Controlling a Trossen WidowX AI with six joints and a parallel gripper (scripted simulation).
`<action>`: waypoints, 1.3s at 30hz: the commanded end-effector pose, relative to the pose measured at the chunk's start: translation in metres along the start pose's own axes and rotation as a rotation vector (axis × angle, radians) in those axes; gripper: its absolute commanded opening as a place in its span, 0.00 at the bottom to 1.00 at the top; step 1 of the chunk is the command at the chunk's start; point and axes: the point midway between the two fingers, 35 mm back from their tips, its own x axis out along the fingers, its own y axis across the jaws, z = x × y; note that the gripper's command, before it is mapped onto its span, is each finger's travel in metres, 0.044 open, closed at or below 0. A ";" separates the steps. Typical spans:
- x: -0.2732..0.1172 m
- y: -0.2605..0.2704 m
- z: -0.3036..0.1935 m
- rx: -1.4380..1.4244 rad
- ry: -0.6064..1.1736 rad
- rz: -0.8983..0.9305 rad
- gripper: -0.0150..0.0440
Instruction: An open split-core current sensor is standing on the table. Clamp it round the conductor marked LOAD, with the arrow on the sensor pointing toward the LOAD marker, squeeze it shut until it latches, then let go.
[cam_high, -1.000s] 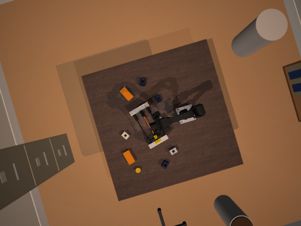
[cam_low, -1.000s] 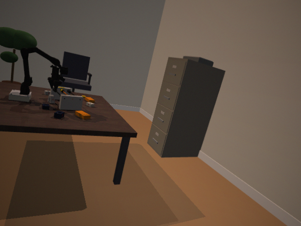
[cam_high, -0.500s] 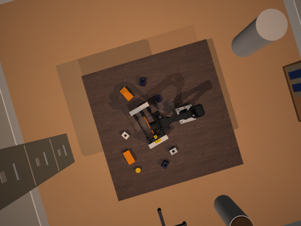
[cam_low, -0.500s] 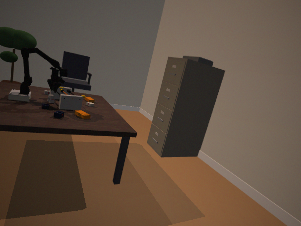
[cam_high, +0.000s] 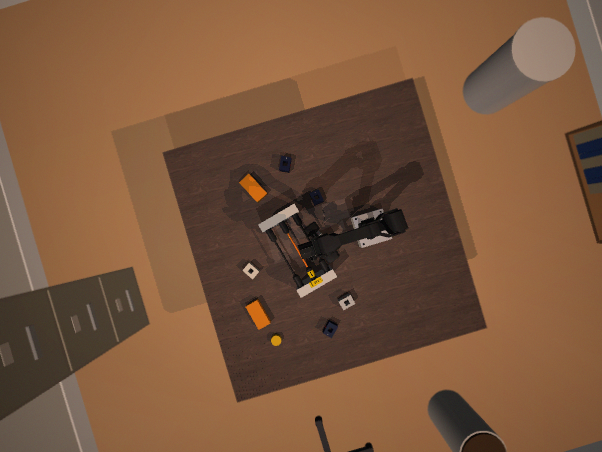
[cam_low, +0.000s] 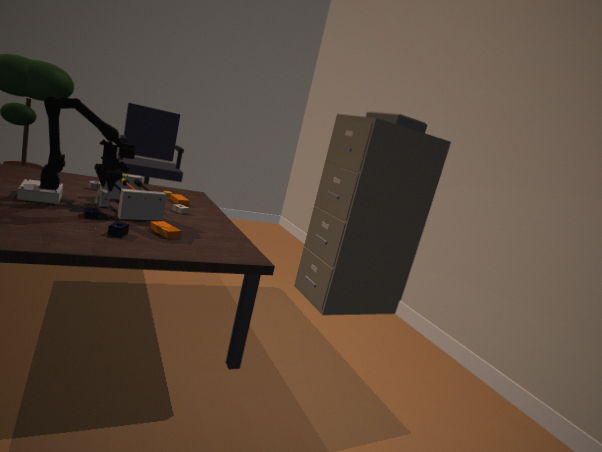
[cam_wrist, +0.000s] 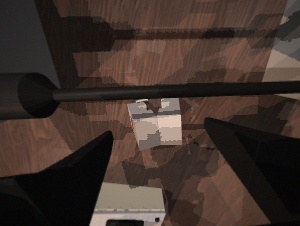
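The pale open split-core sensor (cam_wrist: 170, 131) (cam_low: 103, 199) stands on the table, its jaws upward; the arm hides it in the top view. Its arrow cannot be read. My gripper (cam_wrist: 158, 128) is open, with a fingertip on either side of the sensor and nothing held. How high the tips are above it is unclear. The orange conductor (cam_high: 297, 250) runs between two white end blocks (cam_high: 278, 218) (cam_low: 141, 205), black conductors beside it. The yellow LOAD label (cam_high: 315, 282) is on the other end block, with a yellow arrow tag (cam_high: 311, 274) by the orange conductor.
A black conductor (cam_wrist: 175, 91) crosses the wrist view just beyond the sensor. Orange blocks (cam_high: 253, 187) (cam_high: 258, 314), navy blocks (cam_high: 285, 163) (cam_high: 316, 196) (cam_high: 330, 328), white blocks (cam_high: 244, 270) (cam_high: 354, 301) and a yellow cylinder (cam_high: 276, 340) stand around the rig.
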 end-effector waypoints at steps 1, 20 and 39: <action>0.011 0.002 -0.004 -0.005 0.020 0.010 1.00; 0.017 0.001 -0.003 -0.001 0.008 0.003 0.82; 0.005 0.000 0.000 -0.001 0.009 0.003 0.34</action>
